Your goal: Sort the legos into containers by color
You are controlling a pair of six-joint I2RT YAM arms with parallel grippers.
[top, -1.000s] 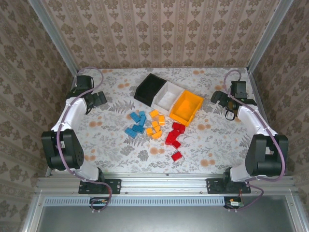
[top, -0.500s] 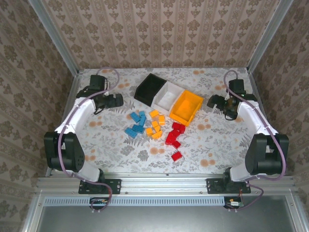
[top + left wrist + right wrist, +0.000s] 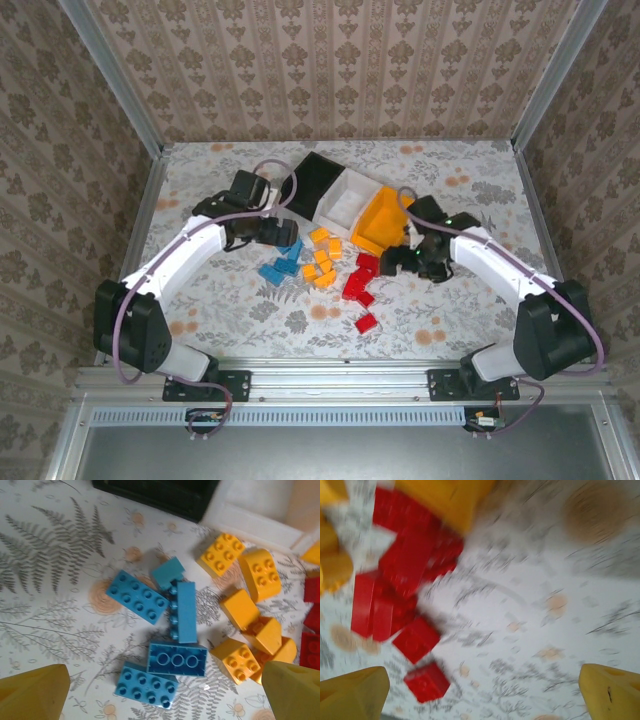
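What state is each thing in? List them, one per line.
black bin: empty
white bin: empty
orange-yellow bin: empty
blue legos: loose on the table, unsorted
orange-yellow legos: loose, unsorted
red legos: loose, unsorted
left gripper: open, holding nothing
right gripper: open, holding nothing
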